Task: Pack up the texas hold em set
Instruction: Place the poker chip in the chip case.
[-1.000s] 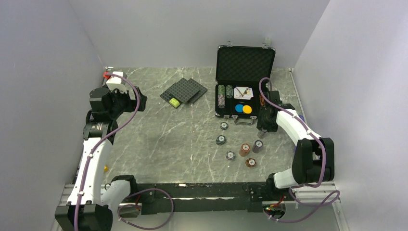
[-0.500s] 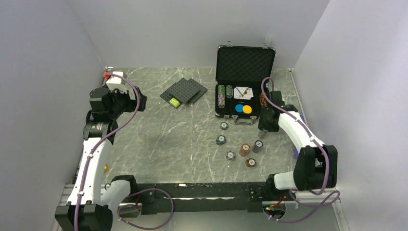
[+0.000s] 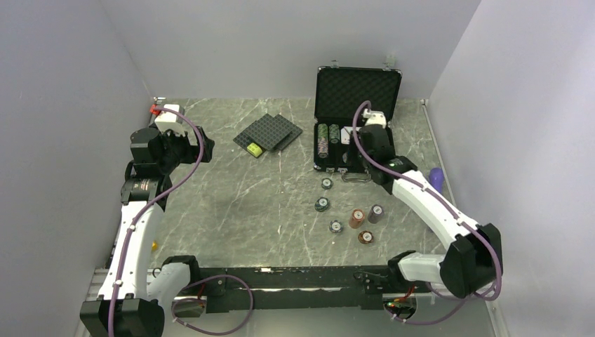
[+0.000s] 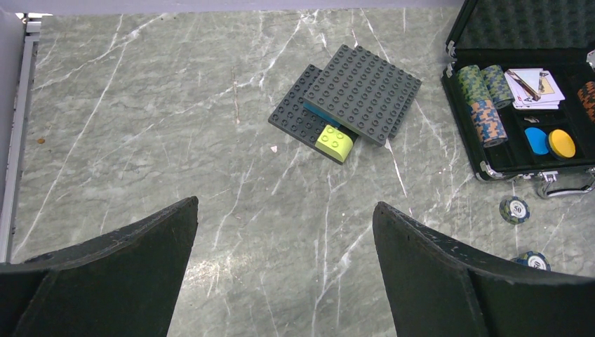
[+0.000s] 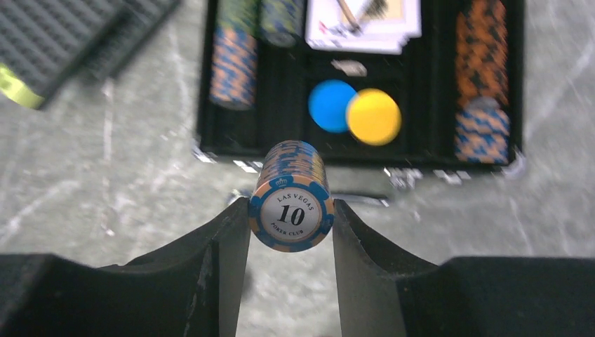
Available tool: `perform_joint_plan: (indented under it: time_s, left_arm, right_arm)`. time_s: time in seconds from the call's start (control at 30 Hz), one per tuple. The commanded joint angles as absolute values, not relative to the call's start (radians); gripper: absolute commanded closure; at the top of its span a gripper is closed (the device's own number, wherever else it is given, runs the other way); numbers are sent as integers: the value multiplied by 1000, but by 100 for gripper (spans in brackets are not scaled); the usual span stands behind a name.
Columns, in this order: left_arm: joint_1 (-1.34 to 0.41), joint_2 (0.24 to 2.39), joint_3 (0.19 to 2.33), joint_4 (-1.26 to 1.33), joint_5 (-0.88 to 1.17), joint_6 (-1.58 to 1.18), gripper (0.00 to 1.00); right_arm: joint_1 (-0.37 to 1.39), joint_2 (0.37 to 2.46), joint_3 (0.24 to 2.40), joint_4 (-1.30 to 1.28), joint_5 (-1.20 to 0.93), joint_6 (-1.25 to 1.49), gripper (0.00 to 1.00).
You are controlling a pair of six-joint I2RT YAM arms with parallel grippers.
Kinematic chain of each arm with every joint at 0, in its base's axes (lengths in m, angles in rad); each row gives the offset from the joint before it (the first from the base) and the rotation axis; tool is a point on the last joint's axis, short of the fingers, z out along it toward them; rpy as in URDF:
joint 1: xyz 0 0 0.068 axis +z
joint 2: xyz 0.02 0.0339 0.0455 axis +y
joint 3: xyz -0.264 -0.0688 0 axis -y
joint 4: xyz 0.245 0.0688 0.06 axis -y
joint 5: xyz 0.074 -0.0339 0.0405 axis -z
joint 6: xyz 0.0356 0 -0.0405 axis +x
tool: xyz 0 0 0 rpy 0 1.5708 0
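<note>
Seen from above, the right arm [image 3: 421,188] has swung within the last second away from the loose poker chips [image 3: 357,217] on the grey marbled desk [image 3: 231,203]. It now reaches over the open black silver-edged briefcase with foam lining [image 3: 358,90], while the six small lots of chips lie on the desk as before. In the left wrist view the left pincer [image 4: 284,210] is spread wide over bare desk, well short of the dark grey studded plates [image 4: 365,91], taking no part. In the right wrist view the right pincer [image 5: 291,207] pinches a short stack of blue-and-orange poker chips [image 5: 292,214], held on its side just before the briefcase's front edge. The pick looks done; setting the stack into a chip slot likely comes next.
</note>
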State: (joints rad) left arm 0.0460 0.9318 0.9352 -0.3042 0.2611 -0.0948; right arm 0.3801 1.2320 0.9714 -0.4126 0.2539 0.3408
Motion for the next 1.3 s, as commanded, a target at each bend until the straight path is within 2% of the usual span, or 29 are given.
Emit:
perform_joint_plan:
  time_s: [0.0, 0.3, 0.53, 0.97, 1.27]
  left_arm:
    - [42, 912, 933, -279, 255, -101, 2]
    - [43, 917, 933, -279, 256, -99, 2]
    - [43, 923, 934, -279, 261, -100, 2]
    - [43, 928, 931, -276, 265, -101, 2]
    - [43, 929, 931, -275, 269, -103, 2]
  right_arm:
    - [450, 1292, 1011, 2, 377, 321, 100]
    - [498, 1496, 1015, 299, 505, 272, 100]
    - [498, 1610, 1035, 356, 561, 251, 100]
    - [499, 1738, 978, 541, 531, 183, 100]
    - [498, 1744, 963, 445, 513, 247, 100]
